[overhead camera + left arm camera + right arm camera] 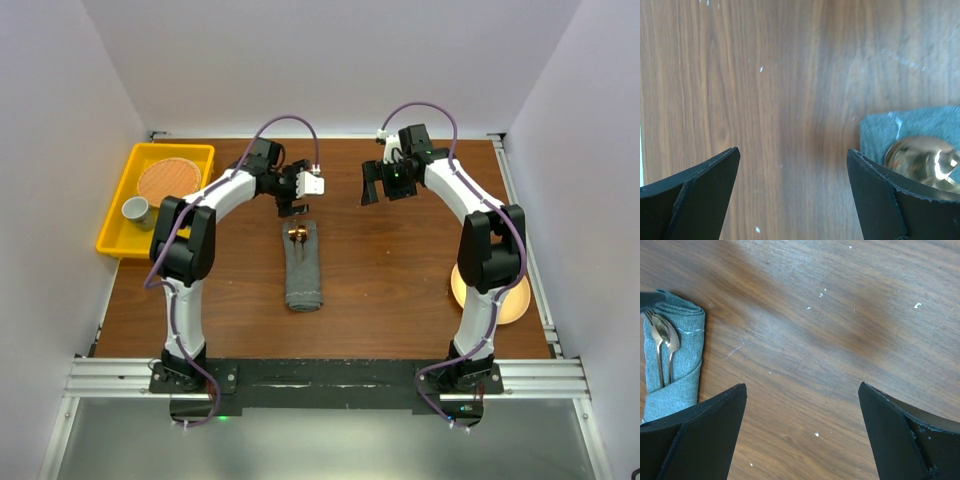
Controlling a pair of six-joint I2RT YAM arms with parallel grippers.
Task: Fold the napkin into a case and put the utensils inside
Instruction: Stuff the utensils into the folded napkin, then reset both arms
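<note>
Case (304,268) centre frame, long axis vertical, utensils (298,235) poking out top end. Left gripper (291,207) nearer, just above; right gripper (372,190) upper right. Both spread, empty.

Smooth wood-grain table (400,270) with faint scratches, matt woven grey cloth case (304,275), polished shiny copper-toned metal utensils (298,235), glossy yellow plastic tray (118,240), smooth pale plate (520,300).

We see a dark grey case (304,272), copper-coloured utensils (298,235), a brown wood-grain surface (385,270) and a yellow tray (112,240) at its left edge.
</note>
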